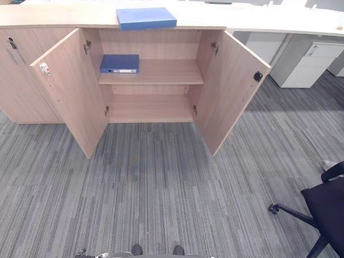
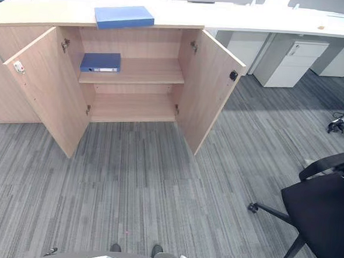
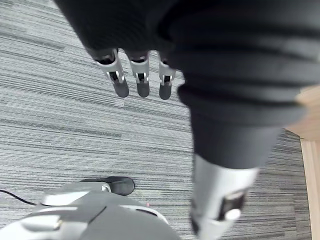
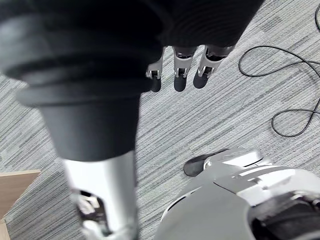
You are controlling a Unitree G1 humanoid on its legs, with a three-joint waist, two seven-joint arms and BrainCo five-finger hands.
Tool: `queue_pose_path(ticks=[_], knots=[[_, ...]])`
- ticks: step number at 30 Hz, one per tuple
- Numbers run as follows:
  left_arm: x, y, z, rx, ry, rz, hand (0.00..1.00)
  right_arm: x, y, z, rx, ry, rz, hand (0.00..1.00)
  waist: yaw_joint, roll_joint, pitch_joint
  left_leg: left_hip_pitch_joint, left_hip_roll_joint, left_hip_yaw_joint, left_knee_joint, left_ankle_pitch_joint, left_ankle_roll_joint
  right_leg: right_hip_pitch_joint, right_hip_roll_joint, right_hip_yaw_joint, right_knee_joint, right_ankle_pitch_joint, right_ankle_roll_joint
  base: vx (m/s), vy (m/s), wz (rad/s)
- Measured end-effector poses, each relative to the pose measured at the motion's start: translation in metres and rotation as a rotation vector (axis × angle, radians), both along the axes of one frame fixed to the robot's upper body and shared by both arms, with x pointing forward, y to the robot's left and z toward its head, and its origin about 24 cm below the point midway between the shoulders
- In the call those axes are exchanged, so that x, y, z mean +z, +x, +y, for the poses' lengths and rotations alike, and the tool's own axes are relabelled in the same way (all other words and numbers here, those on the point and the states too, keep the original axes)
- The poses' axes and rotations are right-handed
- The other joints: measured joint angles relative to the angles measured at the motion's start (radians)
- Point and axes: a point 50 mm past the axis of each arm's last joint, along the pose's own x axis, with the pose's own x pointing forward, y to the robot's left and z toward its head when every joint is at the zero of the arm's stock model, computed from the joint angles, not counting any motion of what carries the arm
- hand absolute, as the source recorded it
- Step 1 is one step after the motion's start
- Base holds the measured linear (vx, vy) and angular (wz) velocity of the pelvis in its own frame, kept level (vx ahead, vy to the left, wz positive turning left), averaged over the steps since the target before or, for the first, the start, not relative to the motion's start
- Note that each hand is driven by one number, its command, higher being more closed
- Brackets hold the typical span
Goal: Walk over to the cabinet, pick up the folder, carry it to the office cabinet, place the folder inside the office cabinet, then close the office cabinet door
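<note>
We stand on a grey striped carpet (image 1: 157, 186) that runs up to a long pale countertop (image 1: 50, 16) across the far side. Beneath that top sits the wooden cabinet (image 1: 148, 44), facing us with both doors swung wide. The left door (image 1: 69, 87) angles out toward us on the left and the right door (image 1: 230, 88) does the same on the right. Inside we see an upper shelf (image 1: 164, 73) and a bare lower level below it.

To our right, well apart from the cabinet, a black office chair (image 1: 330, 212) stands on the carpet. Farther back on that side a white drawer unit (image 1: 307, 64) sits under the countertop.

A light blue folder (image 1: 146, 18) lies flat on the countertop, directly above the open compartment. A dark blue folder (image 1: 120, 63) lies flat on the upper shelf, toward its left end, close to the left door's hinge side. Neither hand touches either folder.

Our left hand (image 3: 142, 80) hangs over the carpet with its fingers straight and relaxed, holding nothing. Our right hand (image 4: 181, 70) hangs the same way, fingers loose and empty above the floor.
</note>
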Motion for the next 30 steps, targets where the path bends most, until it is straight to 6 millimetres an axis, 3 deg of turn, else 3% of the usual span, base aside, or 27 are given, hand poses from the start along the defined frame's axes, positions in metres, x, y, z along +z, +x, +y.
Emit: queue_pose_path(ticks=[1,6,11,30], knots=[[0.000,0.001,0.000,0.003,-0.001,-0.002,0.00,0.001,0.003,-0.001,0.008,-0.004,-0.004,0.00,0.000,0.010,0.002,0.013,0.000,0.000,-0.010,0.006,0.003,0.010,0.001,-0.003,-0.005,0.008,-0.004,0.16,0.005,0.01],[0.001,0.011,-0.002,-0.007,-0.003,-0.023,0.00,0.005,0.027,0.000,0.048,-0.015,-0.053,0.00,0.000,0.002,0.032,0.029,-0.001,0.002,-0.017,0.007,0.002,0.029,0.003,-0.006,-0.024,0.010,-0.002,0.12,-0.001,-0.01],[0.002,0.016,-0.002,-0.018,0.001,-0.043,0.00,0.006,0.046,0.016,0.098,0.005,-0.091,0.00,0.001,-0.001,0.042,0.051,-0.002,0.001,-0.017,0.000,-0.008,0.054,0.000,-0.008,-0.028,0.004,0.006,-0.01,-0.005,0.00],[0.002,0.020,0.001,-0.077,0.013,-0.036,0.00,0.009,0.058,0.022,0.187,-0.007,-0.100,0.00,0.006,-0.011,0.046,0.016,-0.002,0.036,-0.024,-0.017,0.002,0.018,-0.003,-0.003,-0.059,0.013,0.018,-0.02,-0.009,-0.05]])
